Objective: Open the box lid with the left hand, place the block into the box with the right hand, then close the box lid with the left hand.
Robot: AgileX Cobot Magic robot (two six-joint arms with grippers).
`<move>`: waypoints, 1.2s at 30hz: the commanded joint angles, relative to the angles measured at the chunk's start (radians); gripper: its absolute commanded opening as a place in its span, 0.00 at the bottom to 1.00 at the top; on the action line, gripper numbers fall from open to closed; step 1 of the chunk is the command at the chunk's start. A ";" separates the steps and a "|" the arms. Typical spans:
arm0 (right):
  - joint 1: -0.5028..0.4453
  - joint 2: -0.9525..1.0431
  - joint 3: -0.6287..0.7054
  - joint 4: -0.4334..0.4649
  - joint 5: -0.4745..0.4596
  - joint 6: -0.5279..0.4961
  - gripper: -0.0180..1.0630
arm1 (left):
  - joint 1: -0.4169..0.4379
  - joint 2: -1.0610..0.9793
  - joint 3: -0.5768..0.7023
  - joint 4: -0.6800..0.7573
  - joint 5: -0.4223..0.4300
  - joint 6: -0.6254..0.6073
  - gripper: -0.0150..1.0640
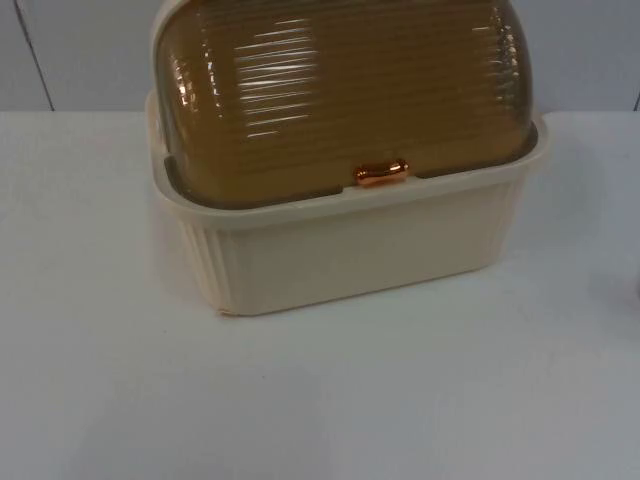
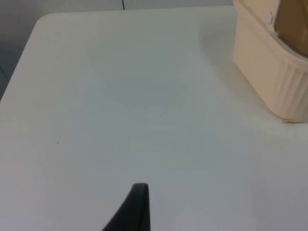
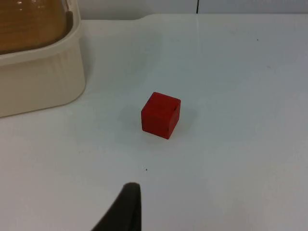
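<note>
From my remote station, I see the left gripper (image 2: pixel 137 211) above bare white table (image 2: pixel 120 106), holding nothing; I see a single black fingertip, so I cannot tell how its jaws stand. Beyond it sits the cream box (image 2: pixel 269 72), well apart from that fingertip. The right gripper (image 3: pixel 126 211) likewise hangs over the table, one fingertip visible, jaw state not readable. Ahead of it the red block (image 3: pixel 160 115) rests flat on the table, untouched, near the box's ribbed side wall but apart from it. In the top view, the box stands on the table, its amber ribbed lid (image 1: pixel 340 90) down and closed, copper handle (image 1: pixel 381 173) at the lid's front edge, grey partition wall (image 1: pixel 80 50) behind.
</note>
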 commanded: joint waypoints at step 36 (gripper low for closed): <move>0.001 0.060 -0.055 -0.026 -0.032 0.067 0.99 | 0.001 0.057 -0.054 0.010 -0.092 -0.032 0.98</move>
